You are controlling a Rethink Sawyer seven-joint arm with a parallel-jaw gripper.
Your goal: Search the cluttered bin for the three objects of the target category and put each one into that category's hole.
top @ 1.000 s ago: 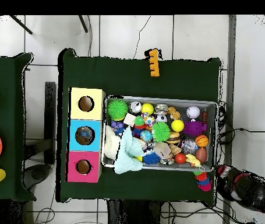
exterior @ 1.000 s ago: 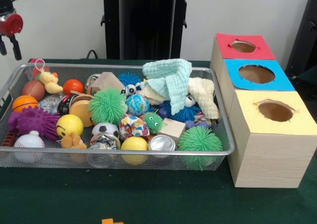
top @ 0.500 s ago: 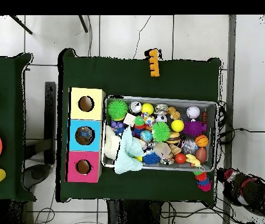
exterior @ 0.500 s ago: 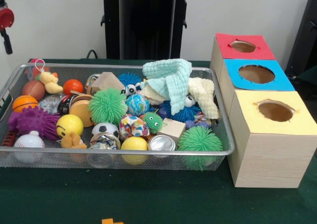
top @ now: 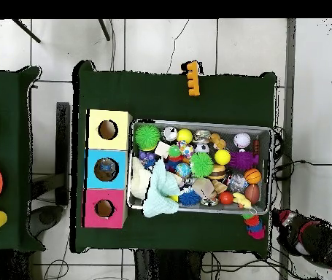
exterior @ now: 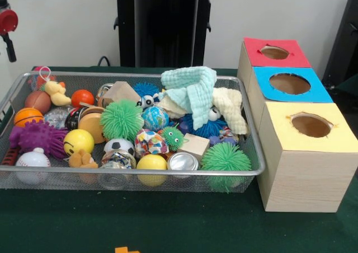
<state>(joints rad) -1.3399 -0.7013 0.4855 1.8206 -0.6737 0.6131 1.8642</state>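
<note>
A wire mesh bin (exterior: 134,75) (top: 198,124) is heaped with toys: green spiky balls (exterior: 121,118) (exterior: 225,158), a purple spiky ball (exterior: 39,136), a yellow smiley ball (exterior: 78,141), a baseball (exterior: 32,159), a small basketball (exterior: 27,116), a wooden block (exterior: 194,144), a tin (exterior: 183,161) and a mint cloth (exterior: 193,88). Beside it stand three boxes with round holes: red (exterior: 254,48), blue (exterior: 321,93) and yellow (exterior: 279,124). My gripper (exterior: 6,23) (top: 289,220) hangs outside the bin, above and beyond its corner, holding nothing that I can see.
An orange piece (exterior: 127,249) (top: 192,78) lies on the green cloth away from the bin. A small red and blue toy (top: 254,226) sits just outside the bin's corner near the arm. A side table (top: 8,87) carries coloured dishes.
The gripper has drawn back from the bin's corner toward the picture's edge in the front view, then held nearly still. Nothing in the bin has moved.
</note>
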